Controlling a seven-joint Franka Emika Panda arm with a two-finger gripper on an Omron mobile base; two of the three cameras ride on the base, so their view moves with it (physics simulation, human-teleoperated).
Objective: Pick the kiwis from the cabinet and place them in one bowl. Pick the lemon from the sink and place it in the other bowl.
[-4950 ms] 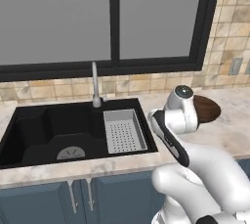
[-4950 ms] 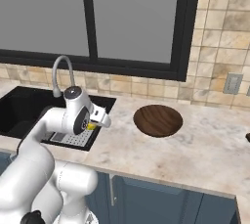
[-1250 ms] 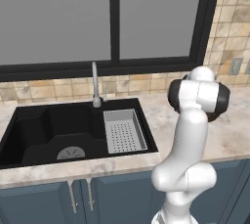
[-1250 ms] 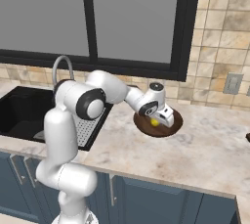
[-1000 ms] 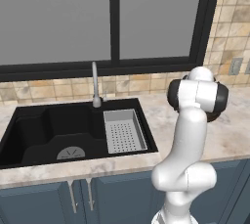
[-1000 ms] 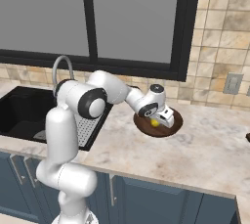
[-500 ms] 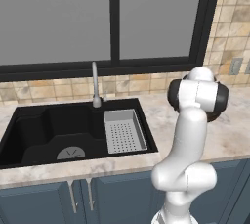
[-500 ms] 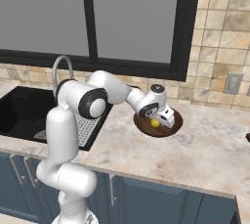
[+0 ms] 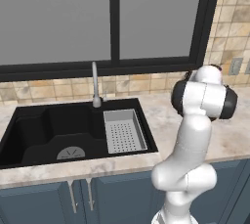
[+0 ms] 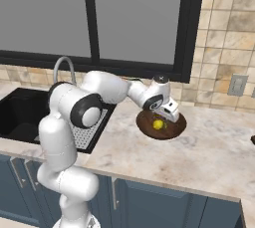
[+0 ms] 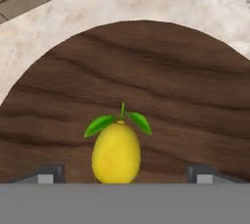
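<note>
While the gripper [image 10: 167,117] hangs right over the dark wooden bowl [image 10: 174,129] on the counter [image 10: 214,152], its fingers [image 11: 49,173] are spread wide with the lemon [image 11: 116,153] sitting loose between them, down in the bowl, nothing clamped on it

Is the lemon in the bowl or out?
In. The lemon lies on the dark wooden bowl, between the open gripper fingertips.

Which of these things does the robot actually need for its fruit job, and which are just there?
Job: lemon lying in the dark wooden bowl; black sink; gripper, open around the lemon.

Just there: tap, grey perforated tray, wall outlet, window.
</note>
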